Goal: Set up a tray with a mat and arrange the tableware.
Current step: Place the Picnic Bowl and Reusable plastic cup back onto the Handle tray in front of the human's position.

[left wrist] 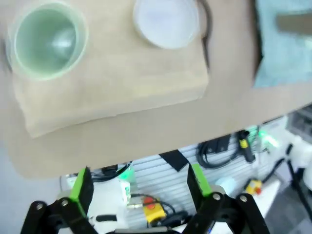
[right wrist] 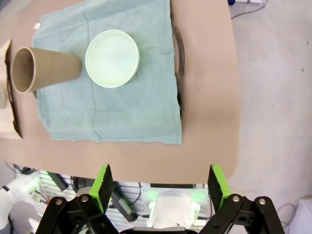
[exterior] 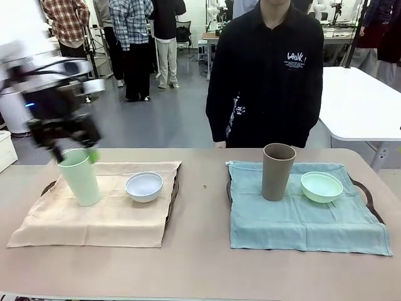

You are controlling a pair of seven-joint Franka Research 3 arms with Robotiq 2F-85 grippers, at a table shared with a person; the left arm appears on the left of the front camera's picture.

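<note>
While both trays are sitting dressed on the counter [exterior: 200, 263], the left claw [exterior: 62, 135] is moving blurred high up on the near side of the pale green cup [exterior: 79, 177], its pads [left wrist: 81, 185] standing wide apart in the left wrist view with nothing between them. That cup is standing upright on the beige mat [exterior: 100, 216], with the white bowl [exterior: 144, 186] beside it and apart from it. On the other tray, the taupe-brown cup [exterior: 277, 171] is standing on the teal mat [exterior: 301, 219], the mint green bowl [exterior: 321, 187] near it but not touching. A person in a black top [exterior: 266, 75] is waiting at the far edge. The right claw [right wrist: 161, 187] is likewise spread wide and holding nothing, looking down from off the counter's near edge at its mat and tableware.

By my reading, the arranging is looking nearly complete, so the risks are mostly about undoing it. The left claw is moving fast but well clear of the tall cup's rim; only a lower pass could be clipping the rim and tipping it towards the white bowl. Both mats are lying loose over their trays [exterior: 361, 188], so a dragging finger could be bunching the cloth and shifting whatever is standing on it. The blur is making the claw's exact clearance from the cup hard to judge.
</note>
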